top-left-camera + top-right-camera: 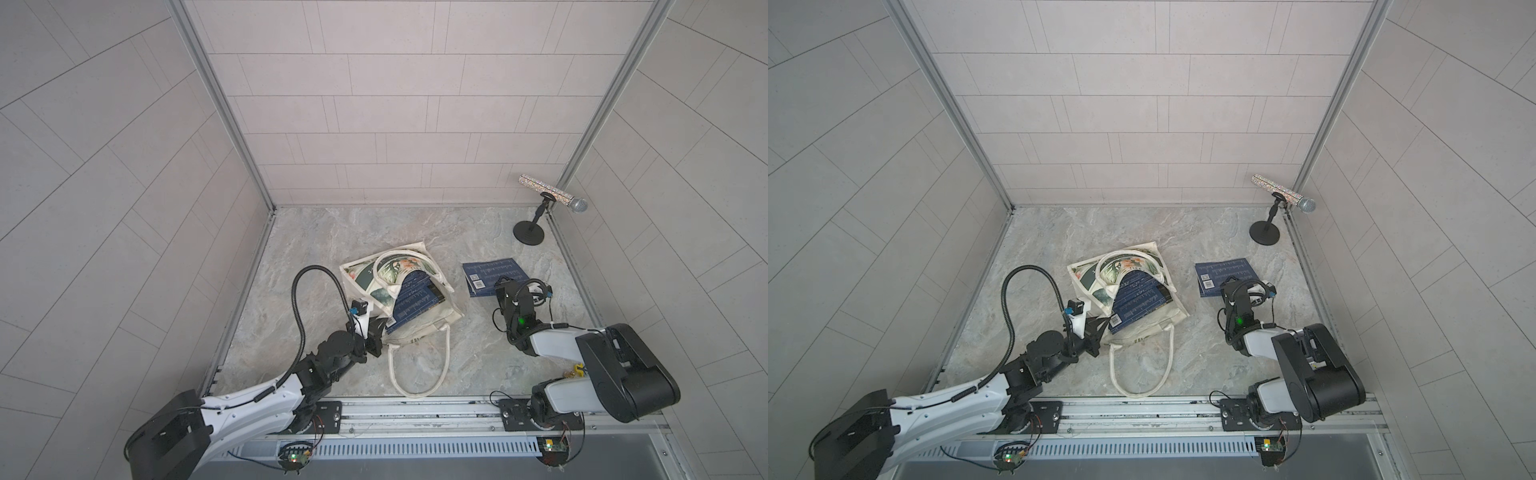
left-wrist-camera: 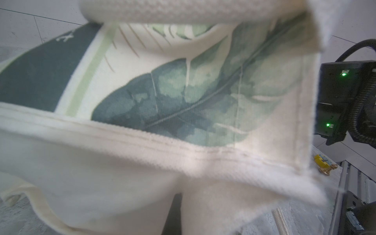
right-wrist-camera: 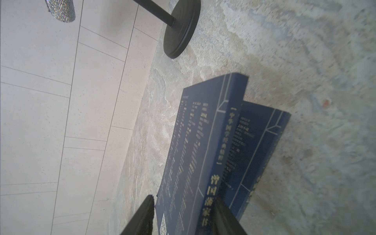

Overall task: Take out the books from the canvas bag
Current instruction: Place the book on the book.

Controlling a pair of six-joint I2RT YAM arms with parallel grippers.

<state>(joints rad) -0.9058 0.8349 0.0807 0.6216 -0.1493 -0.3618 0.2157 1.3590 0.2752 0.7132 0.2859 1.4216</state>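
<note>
The canvas bag lies on its side mid-table, cream with a green leaf print. Dark navy books stick out of its mouth. My left gripper is shut on the bag's near edge; in the left wrist view the bag's cloth fills most of the frame and hides all but one finger of the jaws. Two more navy books lie overlapped on the table to the right. My right gripper is open, its fingers apart on either side of the top book's near edge.
A glittery microphone on a black stand sits in the back right corner. One bag handle loops toward the front rail. A small yellow piece and brass knob lie by the right arm's base. Tiled walls enclose three sides.
</note>
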